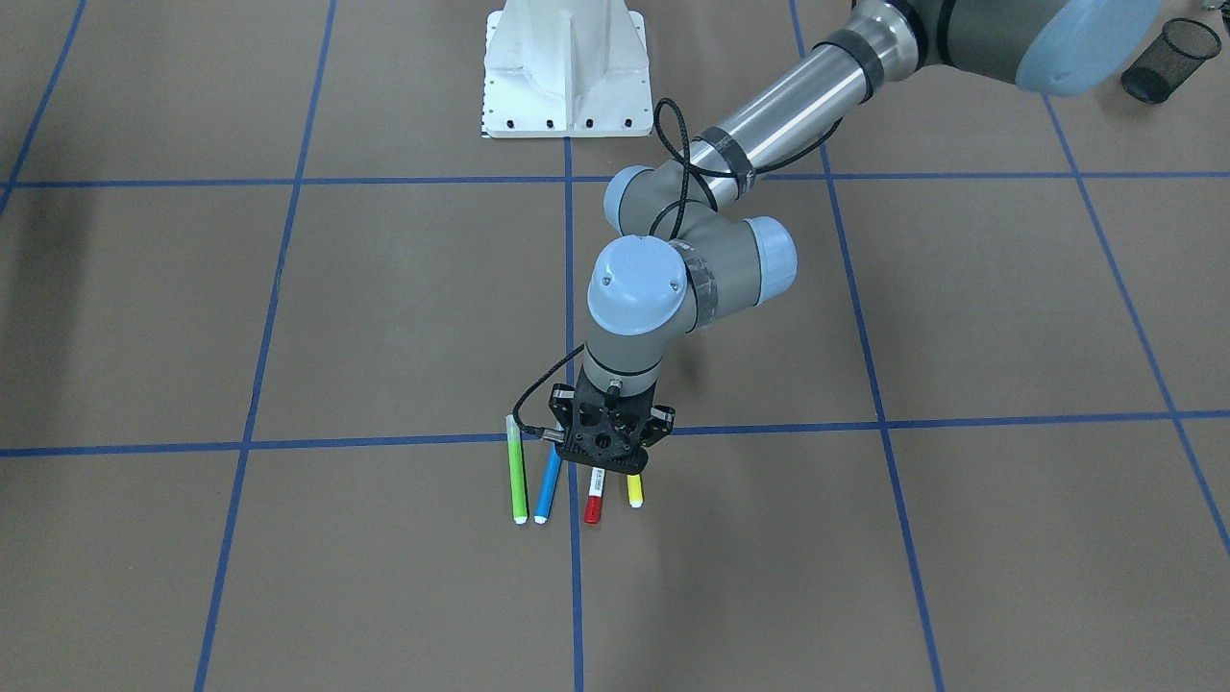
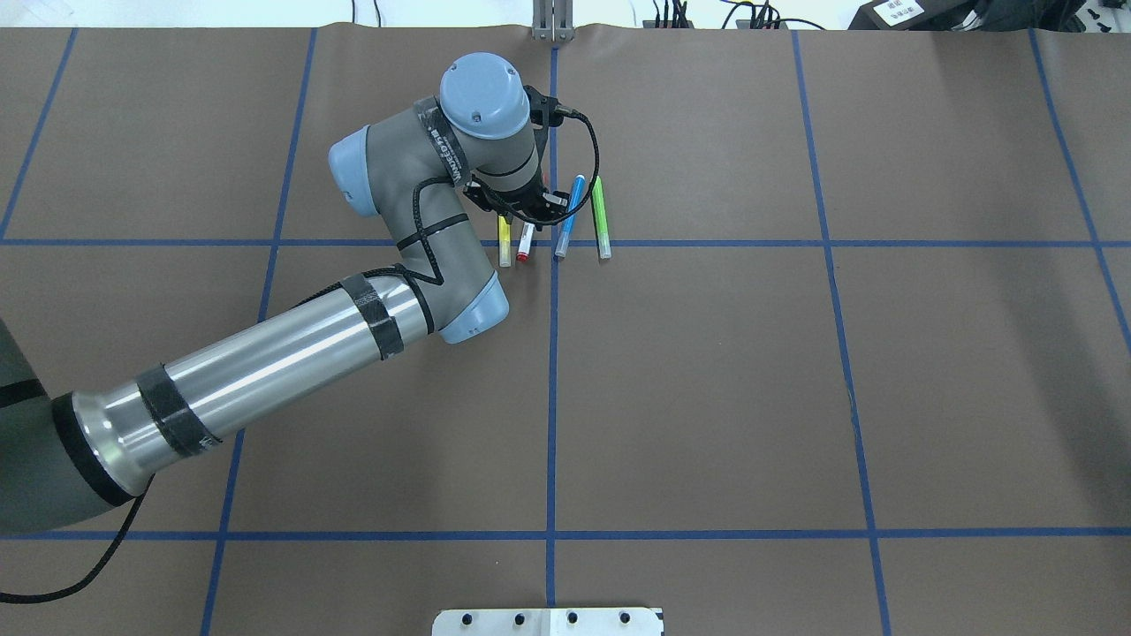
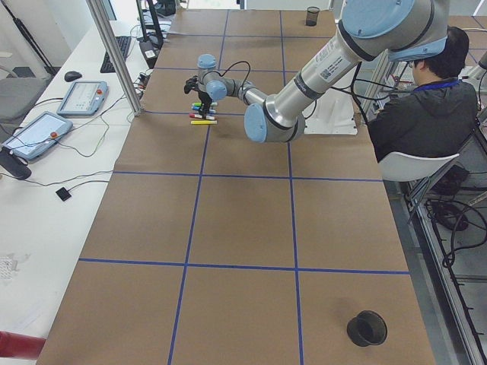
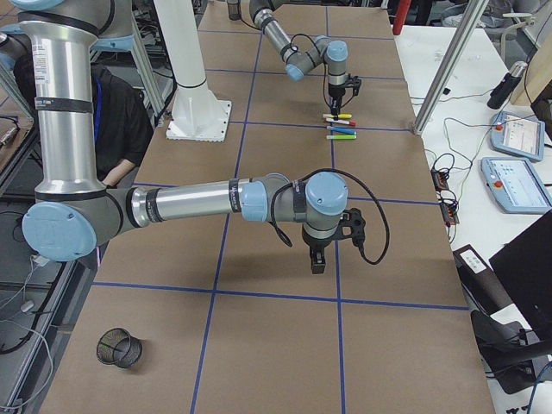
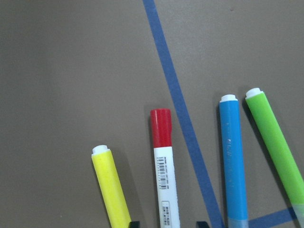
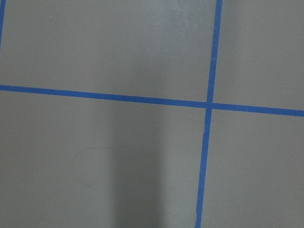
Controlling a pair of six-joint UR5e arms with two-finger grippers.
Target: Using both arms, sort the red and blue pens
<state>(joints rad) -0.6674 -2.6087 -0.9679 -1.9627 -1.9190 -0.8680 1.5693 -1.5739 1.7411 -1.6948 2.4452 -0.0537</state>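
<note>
Four markers lie side by side near the table's far middle. The red pen (image 5: 164, 161) has a white barrel and a red cap; it also shows as the red pen (image 1: 594, 500) and red pen (image 2: 525, 243). The blue pen (image 5: 232, 161) lies across a blue tape line from it, also visible as the blue pen (image 1: 549, 485). My left gripper (image 5: 168, 224) is open directly over the red pen, one fingertip on each side of its barrel; from outside, the left gripper (image 1: 615, 469) hides the pens' upper ends. My right gripper (image 4: 317, 261) hangs over bare table, and I cannot tell its state.
A green marker (image 1: 517, 471) and a yellow marker (image 1: 634, 492) flank the two pens. A black mesh cup (image 1: 1168, 62) stands at one table end, another mesh cup (image 4: 119, 348) at the other. The white pedestal (image 1: 562, 67) is at the robot's side. A person (image 3: 426, 99) sits beside it.
</note>
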